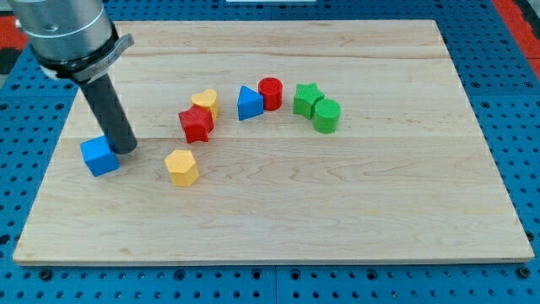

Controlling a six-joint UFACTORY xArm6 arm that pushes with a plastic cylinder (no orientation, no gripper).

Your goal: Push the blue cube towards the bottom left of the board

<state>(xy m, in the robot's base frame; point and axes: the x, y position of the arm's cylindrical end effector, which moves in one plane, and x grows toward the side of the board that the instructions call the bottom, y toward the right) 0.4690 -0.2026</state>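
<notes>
The blue cube (99, 156) lies on the wooden board (337, 211) at the view's left, a little below mid-height. My dark rod comes down from the view's top left, and my tip (126, 149) rests on the board right against the cube's right side, slightly above it.
A yellow hexagonal block (181, 167) lies right of the cube. Further right and up are a red star-like block (196, 123), a yellow heart-like block (205, 102), a blue triangular block (249, 103), a red cylinder (271, 92), a green star-like block (306, 99) and a green cylinder (326, 115).
</notes>
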